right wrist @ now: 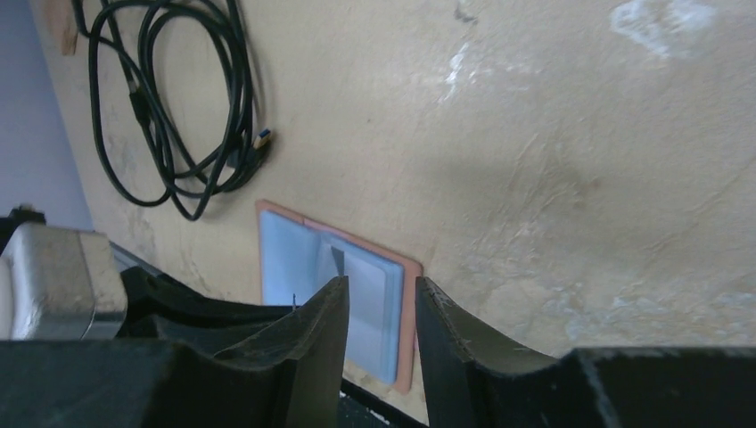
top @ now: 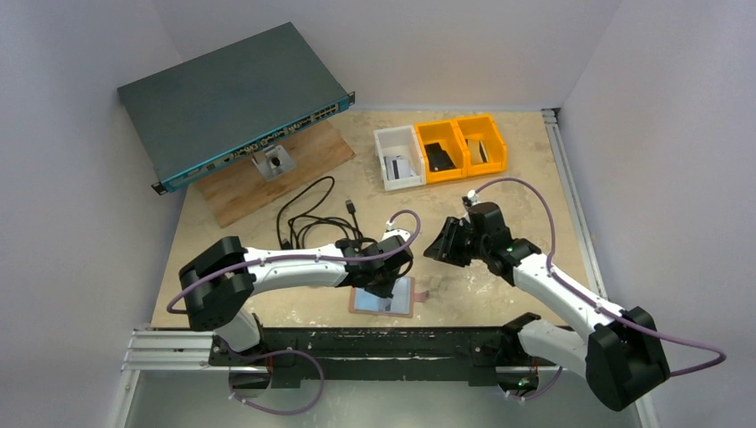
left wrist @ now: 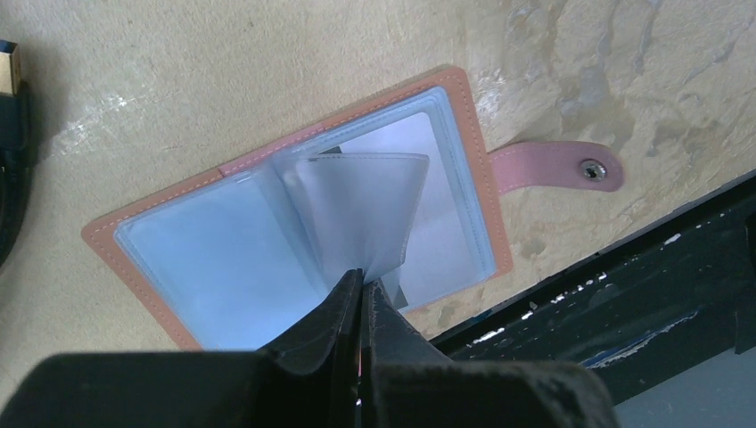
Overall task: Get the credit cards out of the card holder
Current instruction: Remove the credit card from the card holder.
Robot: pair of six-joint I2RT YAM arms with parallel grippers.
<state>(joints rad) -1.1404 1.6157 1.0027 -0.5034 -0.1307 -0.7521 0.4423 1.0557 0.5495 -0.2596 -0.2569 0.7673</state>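
Task status: early stage, by my reading. The card holder (top: 385, 297) lies opened flat on the table (top: 499, 196), near the front rail and between the two arms, its snap tab (left wrist: 557, 167) stretched out to the right. No credit card is seen lying loose beside it on the table, so nothing appears to have been extracted yet. Whether cards sit inside the clear pockets cannot be confirmed — the left wrist view shows only pale translucent sleeves and a small dark sliver behind the lifted one.

Left gripper (left wrist: 364, 283): fully closed, pinching the near edge of one clear pocket leaf (left wrist: 357, 214) and holding it raised and curled above the rest of the holder. The left arm reaches in from the left, low over the table, its wrist directly above the holder.

Right gripper (right wrist: 382, 308): partly open, nothing between the fingers. It hangs above the table to the right of the holder, well apart from it, angled towards it — the holder shows through the gap in the right wrist view.

Remaining work, as judged: expose or locate each card in its sleeve, draw it out, set it down.

Also present: black cable (top: 312, 218), far of the left arm.
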